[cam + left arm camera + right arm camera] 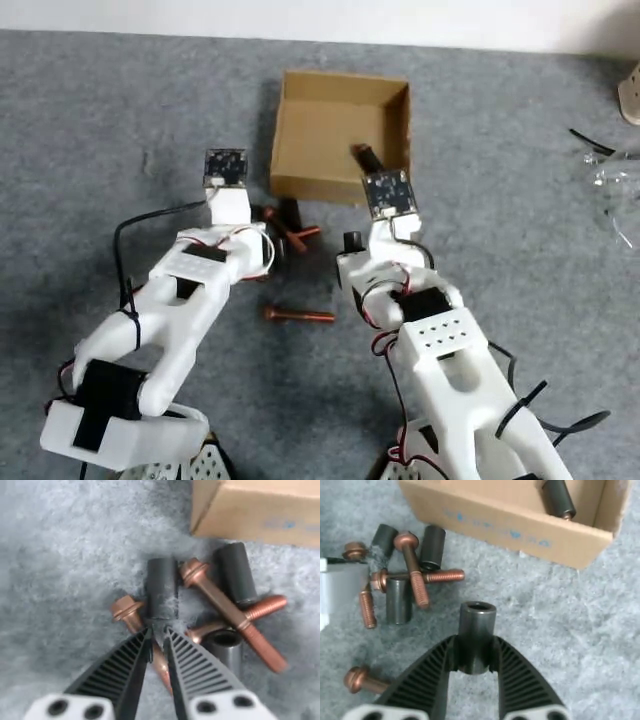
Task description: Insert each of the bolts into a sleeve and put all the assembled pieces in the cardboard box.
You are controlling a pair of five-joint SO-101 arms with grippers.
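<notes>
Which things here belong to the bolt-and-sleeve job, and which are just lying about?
Job: cardboard box; assembled piece inside it; held sleeve in the right gripper; loose bolts; loose sleeves; lone bolt nearer the arms.
Lying about: clear plastic item at the high view's right edge; pale object farther back.

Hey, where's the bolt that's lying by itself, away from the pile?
In the high view the lone bolt lies on the grey carpet between the two arms, apart from the pile of bolts and sleeves beside the cardboard box.

Grey carpet [120, 120] covers surface; pale strip [300, 15] along far edge; clear plastic item [615, 175] at right edge.
</notes>
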